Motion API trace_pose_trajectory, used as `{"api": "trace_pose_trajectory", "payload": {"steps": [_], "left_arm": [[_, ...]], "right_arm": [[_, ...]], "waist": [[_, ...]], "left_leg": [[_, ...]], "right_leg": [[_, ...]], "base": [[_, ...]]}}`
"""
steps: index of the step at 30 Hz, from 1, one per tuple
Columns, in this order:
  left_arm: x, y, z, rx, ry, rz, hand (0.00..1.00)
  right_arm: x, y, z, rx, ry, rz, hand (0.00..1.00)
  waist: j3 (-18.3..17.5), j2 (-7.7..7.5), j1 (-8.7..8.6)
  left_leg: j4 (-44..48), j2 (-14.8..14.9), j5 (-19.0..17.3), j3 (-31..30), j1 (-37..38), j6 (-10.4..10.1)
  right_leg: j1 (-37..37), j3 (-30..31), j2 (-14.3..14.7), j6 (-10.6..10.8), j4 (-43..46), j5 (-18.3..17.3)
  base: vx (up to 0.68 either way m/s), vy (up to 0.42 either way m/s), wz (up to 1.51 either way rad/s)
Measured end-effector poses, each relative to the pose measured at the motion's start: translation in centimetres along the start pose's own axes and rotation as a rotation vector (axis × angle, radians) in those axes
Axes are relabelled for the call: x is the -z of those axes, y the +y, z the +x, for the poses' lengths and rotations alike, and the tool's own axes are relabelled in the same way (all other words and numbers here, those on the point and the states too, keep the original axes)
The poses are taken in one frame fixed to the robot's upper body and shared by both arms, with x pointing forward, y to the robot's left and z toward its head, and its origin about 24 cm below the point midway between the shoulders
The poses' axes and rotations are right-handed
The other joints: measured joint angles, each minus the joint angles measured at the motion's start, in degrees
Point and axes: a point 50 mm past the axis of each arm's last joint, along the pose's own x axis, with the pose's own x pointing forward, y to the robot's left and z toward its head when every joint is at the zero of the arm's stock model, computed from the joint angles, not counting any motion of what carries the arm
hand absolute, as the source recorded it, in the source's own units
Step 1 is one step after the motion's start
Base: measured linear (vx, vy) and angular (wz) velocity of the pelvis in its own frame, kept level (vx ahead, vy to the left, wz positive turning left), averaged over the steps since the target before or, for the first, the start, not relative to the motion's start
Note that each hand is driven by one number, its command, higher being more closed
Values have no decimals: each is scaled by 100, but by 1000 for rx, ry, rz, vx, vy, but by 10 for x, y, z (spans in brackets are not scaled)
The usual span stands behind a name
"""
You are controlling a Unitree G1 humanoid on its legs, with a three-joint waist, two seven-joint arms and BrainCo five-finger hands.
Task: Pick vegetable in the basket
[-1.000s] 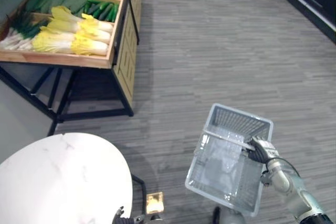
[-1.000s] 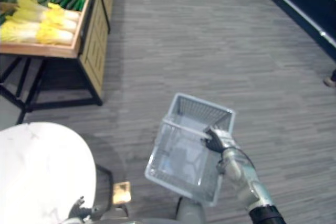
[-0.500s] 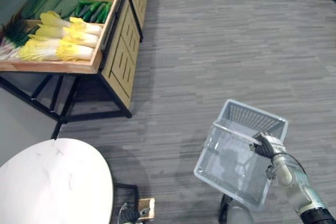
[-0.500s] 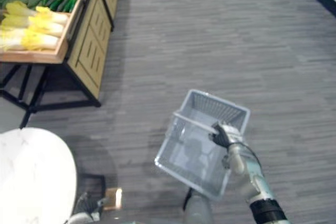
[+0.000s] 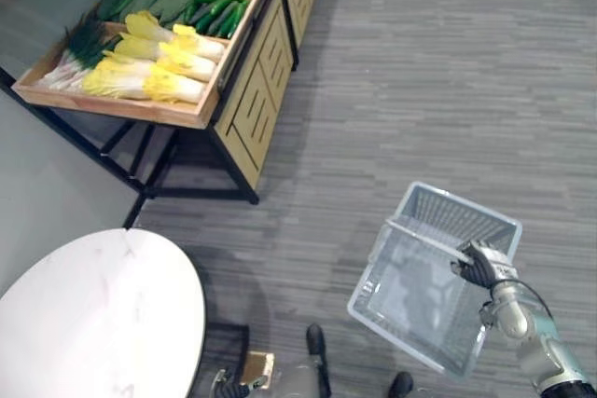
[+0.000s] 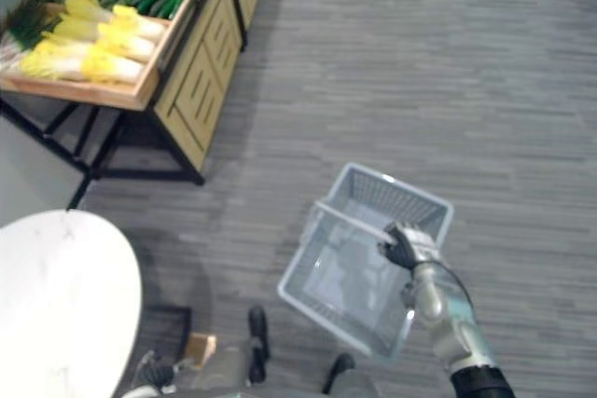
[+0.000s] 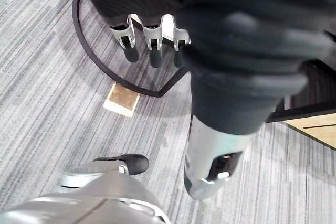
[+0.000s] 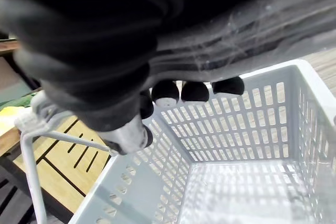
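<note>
In the left eye view, the right hand is clenched on the wire handle of an empty grey plastic basket, held above the carpet. The vegetables lie close together in a wooden stand: napa cabbages, with cucumbers behind. A white round surface is nearer. The step looks like carrying the basket over: hold it level and stop just beside the stand.

In the left wrist view, the left hand hangs released and holds nothing.

In the right wrist view, the fingers curl over the handle. No writing is readable.
</note>
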Motion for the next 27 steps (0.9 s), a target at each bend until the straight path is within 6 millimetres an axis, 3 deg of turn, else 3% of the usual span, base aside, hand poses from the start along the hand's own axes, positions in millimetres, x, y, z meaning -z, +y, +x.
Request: {"api": "trace_pose_trajectory", "payload": {"steps": [3,6,7,9,10,11,12,13,14,15,16,17,20,23,24,27], "left_arm": [[0,-2,0,5,1,-3,0],[6,1,-2,-2,17,6,0],[7,2,-2,-3,23,11,0],[11,1,-3,1,35,19,0],[15,5,-5,-4,46,30,0],[19,7,-6,-6,57,41,0],[19,8,-6,-5,58,46,0],[18,10,-6,-2,49,63,0],[15,13,-5,-3,41,83,0],[11,18,-3,-10,26,95,0],[9,21,-2,-15,17,101,0],[4,23,-1,-18,0,103,0],[-8,24,3,-19,-37,105,0],[-19,19,7,-10,-69,98,0],[-22,19,7,-9,-80,97,0],[-23,20,7,-12,-84,98,0]], "right_arm": [[-2,-2,3,8,-9,0,100],[-10,-1,6,4,-47,2,100],[-13,0,6,3,-66,5,100],[-13,1,6,-1,-63,8,100],[-12,5,3,-10,-51,17,100],[-12,8,2,-18,-46,19,100],[-12,10,2,-24,-43,17,100],[-11,15,1,-40,-40,-4,100],[-10,18,0,-51,-26,-3,100],[-8,20,-2,-60,-17,-1,100],[-8,22,-3,-64,-14,-3,100],[-8,24,-5,-70,-11,-13,100],[-5,20,-4,-55,-1,-19,100],[-5,19,-4,-41,6,-5,100],[-5,18,-4,-30,16,10,100],[-3,19,-5,-30,24,14,100]], "waist": [[41,-105,111],[47,-106,145],[51,-168,143],[54,-288,139],[13,-438,136],[-8,-485,126],[-6,-495,142],[8,-523,130],[-4,-532,110],[17,-625,70],[26,-663,53],[6,-720,1],[-11,-744,-87],[-4,-726,-179],[-4,-725,-166],[-11,-733,-127]], "left_leg": [[314,-141,-276,86,41,146],[491,-218,-497,180,236,203],[512,-268,-590,201,275,224],[637,-371,-820,257,313,270],[668,-501,-975,318,409,303],[665,-520,-1118,344,518,367],[686,-494,-1170,361,553,350],[675,-446,-1207,338,666,358],[653,-427,-1249,234,788,405],[573,-404,-1261,93,974,482],[562,-393,-1268,17,1067,506],[571,-374,-1305,-154,1153,550],[477,-362,-1341,-477,1351,574],[453,-360,-1370,-910,1388,539],[498,-355,-1452,-1136,1392,416],[707,-302,-1694,-1486,1403,180]], "right_leg": [[308,25,-110,195,-346,125],[525,130,-220,230,-389,134],[549,155,-293,350,-318,54],[363,236,-557,429,222,-363],[284,279,-778,553,598,-583],[73,348,-897,593,1358,-589],[-187,439,-1000,548,1928,-504],[-697,630,-1147,305,3038,-97],[-1063,851,-1225,143,3787,498],[-1309,1108,-1224,165,4332,1240],[-1403,1207,-1208,156,4551,1185],[-1534,1268,-1164,36,4772,812],[-1725,1283,-993,-119,4454,330],[-1825,1659,-675,-110,2745,336],[-1810,2002,-582,-15,1790,403],[-1683,2274,-558,112,748,488]], "base": [[119,75,7],[84,64,-16],[42,52,-13],[53,85,-10],[109,105,-14],[127,100,-15],[139,108,-9],[137,145,4],[188,165,29],[231,110,41],[212,52,60],[227,22,64],[211,-16,71],[228,-115,84],[239,-168,69],[248,-245,72]]}}
